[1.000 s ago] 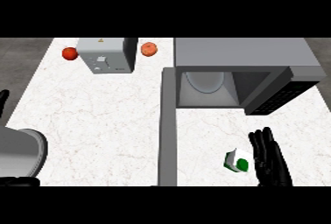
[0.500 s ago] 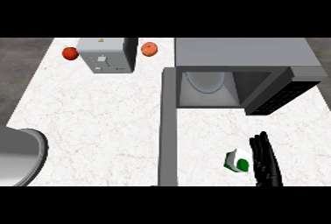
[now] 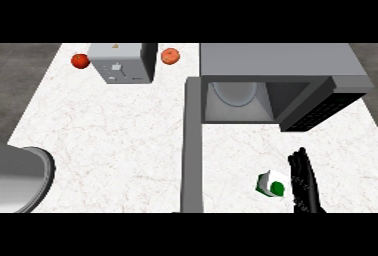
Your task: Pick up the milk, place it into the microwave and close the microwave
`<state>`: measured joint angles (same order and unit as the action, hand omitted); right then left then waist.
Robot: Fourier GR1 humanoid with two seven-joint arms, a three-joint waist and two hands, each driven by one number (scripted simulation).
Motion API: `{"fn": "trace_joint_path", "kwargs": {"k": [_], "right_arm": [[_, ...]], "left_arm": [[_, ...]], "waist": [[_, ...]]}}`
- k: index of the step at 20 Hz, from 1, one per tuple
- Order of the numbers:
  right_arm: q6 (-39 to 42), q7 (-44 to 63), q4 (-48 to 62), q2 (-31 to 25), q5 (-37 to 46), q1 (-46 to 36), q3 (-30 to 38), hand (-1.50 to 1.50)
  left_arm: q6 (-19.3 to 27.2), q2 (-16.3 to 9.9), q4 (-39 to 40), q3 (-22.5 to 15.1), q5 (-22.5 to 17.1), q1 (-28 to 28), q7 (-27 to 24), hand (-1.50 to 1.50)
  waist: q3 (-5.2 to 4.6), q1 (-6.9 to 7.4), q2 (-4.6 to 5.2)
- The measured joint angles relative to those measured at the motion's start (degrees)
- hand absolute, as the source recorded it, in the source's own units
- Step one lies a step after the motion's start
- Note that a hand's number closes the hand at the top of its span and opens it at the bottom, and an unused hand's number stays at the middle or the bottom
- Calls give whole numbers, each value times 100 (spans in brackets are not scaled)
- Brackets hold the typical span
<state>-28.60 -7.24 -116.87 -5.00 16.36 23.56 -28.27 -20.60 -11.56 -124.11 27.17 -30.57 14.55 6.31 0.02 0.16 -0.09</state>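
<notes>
1. Head view: a white marbled counter [image 3: 111, 135] is seen from steeply above, filling most of the frame.
2. At about 1 o'clock from the middle of the view, a grey microwave [image 3: 277, 62] is placed, its cavity open toward the viewer, with a pale round turntable [image 3: 235, 95] visible inside.
3. The microwave door [image 3: 192, 145] is swung fully open; it is seen edge-on as a long grey strip running from the cavity's left corner down toward 6 o'clock.
4. A dark control panel [image 3: 319, 111] is shown at the microwave's right, angled toward 4 o'clock.
5. The milk [image 3: 272, 184], a small white carton with a green mark, is found on the counter at about 5 o'clock, right of the door strip and outside the microwave.
6. The right hand [image 3: 304, 182] is seen just beside the carton at its 3 o'clock side, fingers straight and pointing toward 12 o'clock, not curled round anything. Contact with the carton cannot be told.
7. The left hand is not shown.
8. At 11 o'clock a grey toaster [image 3: 122, 62] is placed, with a red apple [image 3: 80, 61] at its 9 o'clock side and an orange fruit [image 3: 170, 55] at its 3 o'clock side.
9. A grey rounded basin [image 3: 22, 180] is cut off by the edge at 8 o'clock.
</notes>
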Motion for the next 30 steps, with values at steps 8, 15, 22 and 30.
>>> {"fn": "trace_joint_path", "kwargs": {"k": [8, 15, 22, 30], "right_arm": [[-68, -895, 1034, 30, -733, 7, 669, -150], [304, -1897, 2172, -39, -1452, -111, 1358, -150], [852, -2743, 3185, -105, -1903, -237, 1803, -150], [1107, -3536, 4652, 10, -2018, -908, 2271, -150]], "left_arm": [[-319, -64, -80, 390, -422, 198, 151, -150], [-531, 37, 58, 535, -403, 168, 98, -150], [-616, 94, -52, 718, -509, 172, 250, -150], [-718, 89, -83, 915, -700, 102, 433, -150]], "waist": [[1, 1, 1], [1, -5, 3], [0, -4, 4], [0, 5, 5]]}}
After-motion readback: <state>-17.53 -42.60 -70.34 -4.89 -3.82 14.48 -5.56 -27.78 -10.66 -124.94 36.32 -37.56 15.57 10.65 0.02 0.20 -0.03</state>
